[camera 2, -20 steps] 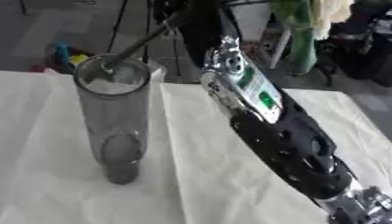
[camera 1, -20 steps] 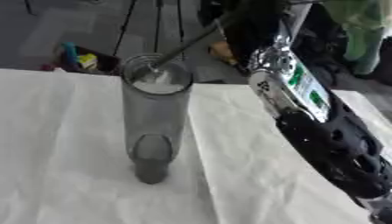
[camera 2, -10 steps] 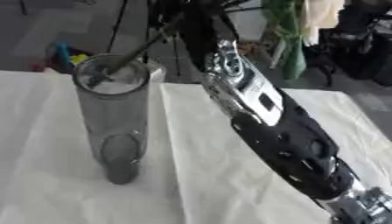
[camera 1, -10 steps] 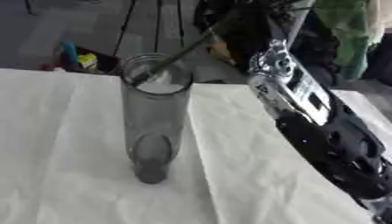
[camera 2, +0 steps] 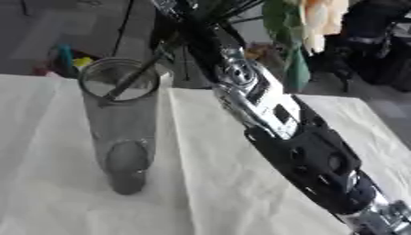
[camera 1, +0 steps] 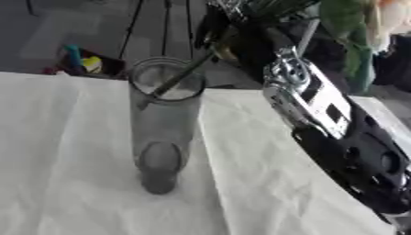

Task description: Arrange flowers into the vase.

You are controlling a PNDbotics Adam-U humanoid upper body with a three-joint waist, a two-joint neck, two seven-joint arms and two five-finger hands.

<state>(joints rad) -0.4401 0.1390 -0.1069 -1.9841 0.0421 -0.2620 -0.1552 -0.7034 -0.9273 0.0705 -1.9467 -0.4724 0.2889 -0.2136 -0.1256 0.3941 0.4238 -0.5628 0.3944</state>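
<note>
A tall grey see-through vase (camera 1: 164,124) stands upright on the white cloth (camera 1: 64,183). A thin dark flower stem (camera 1: 183,75) slants down from the upper right, and its lower end sits inside the vase mouth. My right hand (camera 1: 229,25), dark and partly cut off at the top edge, is shut on the upper stem, above and to the right of the vase rim. The pale peach bloom (camera 2: 323,18) and green leaves (camera 1: 349,27) hang at the upper right. My right forearm (camera 1: 321,110) runs from the lower right corner up to the hand. The left hand shows in no view.
Small coloured things (camera 1: 80,59) lie on the floor beyond the table's far left edge. Dark equipment and stand legs fill the background behind the table. The cloth spreads to the left of and in front of the vase.
The stem's lower end has gone from the rim to inside the vase mouth. My right arm has shifted slightly, and the bloom and leaves now show more at the upper right.
</note>
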